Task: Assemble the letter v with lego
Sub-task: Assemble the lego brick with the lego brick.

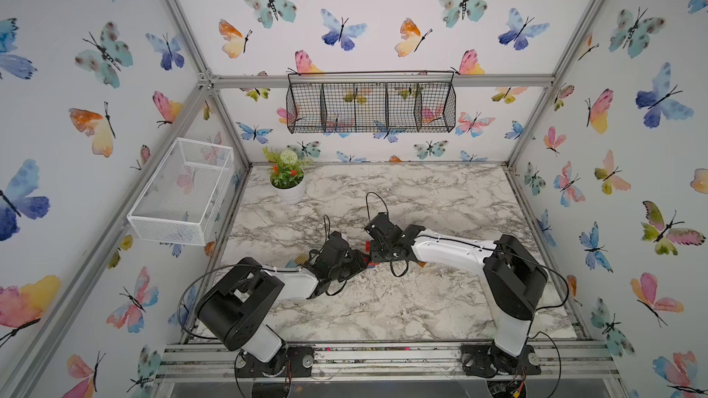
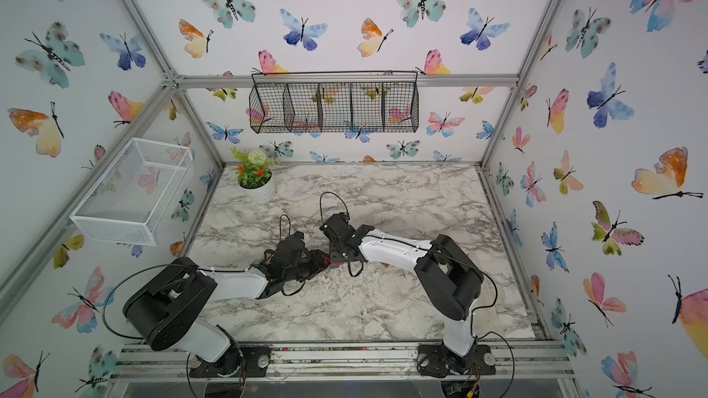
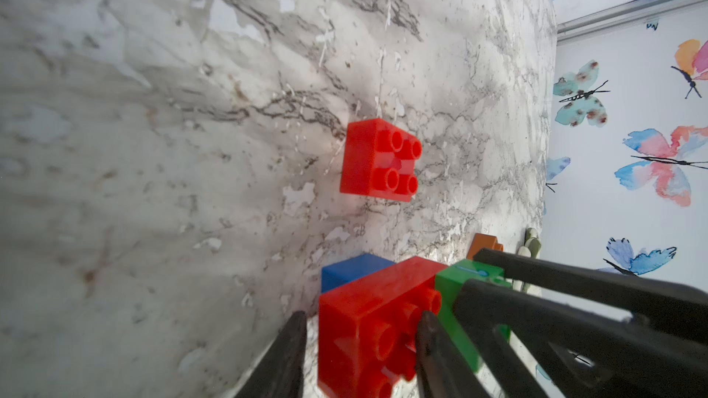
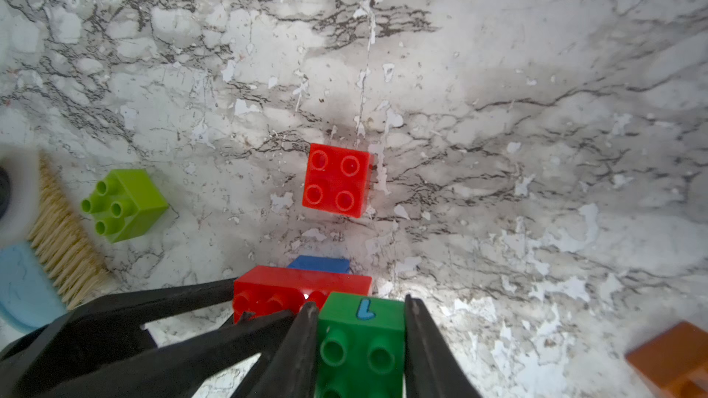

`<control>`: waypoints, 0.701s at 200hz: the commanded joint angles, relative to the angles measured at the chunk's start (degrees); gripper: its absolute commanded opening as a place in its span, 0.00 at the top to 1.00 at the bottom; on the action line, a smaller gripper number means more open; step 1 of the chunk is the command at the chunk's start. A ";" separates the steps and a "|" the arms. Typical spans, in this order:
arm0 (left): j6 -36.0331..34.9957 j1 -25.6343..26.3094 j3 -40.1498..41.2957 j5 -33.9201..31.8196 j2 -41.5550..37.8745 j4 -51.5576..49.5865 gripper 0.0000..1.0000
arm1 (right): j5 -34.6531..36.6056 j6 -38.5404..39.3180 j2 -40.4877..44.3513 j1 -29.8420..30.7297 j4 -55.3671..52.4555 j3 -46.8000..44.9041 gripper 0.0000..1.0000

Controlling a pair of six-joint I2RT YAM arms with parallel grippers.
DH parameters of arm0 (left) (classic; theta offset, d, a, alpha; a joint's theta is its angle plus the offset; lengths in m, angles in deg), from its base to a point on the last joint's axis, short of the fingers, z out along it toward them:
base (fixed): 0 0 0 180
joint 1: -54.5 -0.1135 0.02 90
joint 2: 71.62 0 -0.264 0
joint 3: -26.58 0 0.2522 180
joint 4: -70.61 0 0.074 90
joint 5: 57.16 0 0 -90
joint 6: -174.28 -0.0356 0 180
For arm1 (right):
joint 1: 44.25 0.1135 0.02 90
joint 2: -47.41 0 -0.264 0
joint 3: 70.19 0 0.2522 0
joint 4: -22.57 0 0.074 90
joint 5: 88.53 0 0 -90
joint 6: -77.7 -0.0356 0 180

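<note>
Seating green brick on long red brick

Holds green in the right pincer, closed on its sides, over the 3 o'clock end of the long red brick. Clamps that across its width in the left pincer, mid marble table, long axis roughly 9-to-3. Likely calls for a straight downward press.

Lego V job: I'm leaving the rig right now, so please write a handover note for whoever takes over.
Grippers: the left gripper is shut on the long red brick; the right gripper is shut on the green brick, which touches the long red one.
The blue brick sits underneath the long red brick; whether any bricks are seated I cannot tell.
Loose on the table: red square brick, lime brick, orange brick.
Done: no V yet.
Left: seat green, then add the loose bricks.
</note>
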 commanded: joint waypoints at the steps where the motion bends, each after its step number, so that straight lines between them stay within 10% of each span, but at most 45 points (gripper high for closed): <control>1: -1.06 0.65 3.82 -0.15 4.04 -16.56 0.54 | 3.63 -1.33 -2.72 -0.15 -2.47 -3.19 0.98; 37: -0.86 0.65 4.19 -0.15 3.99 -16.25 0.54 | 1.78 -1.49 -2.84 -0.12 -1.41 -3.93 0.97; 140: -1.75 0.65 3.52 -0.83 3.62 -18.16 0.55 | -0.45 1.52 0.95 -0.23 -2.99 5.20 0.41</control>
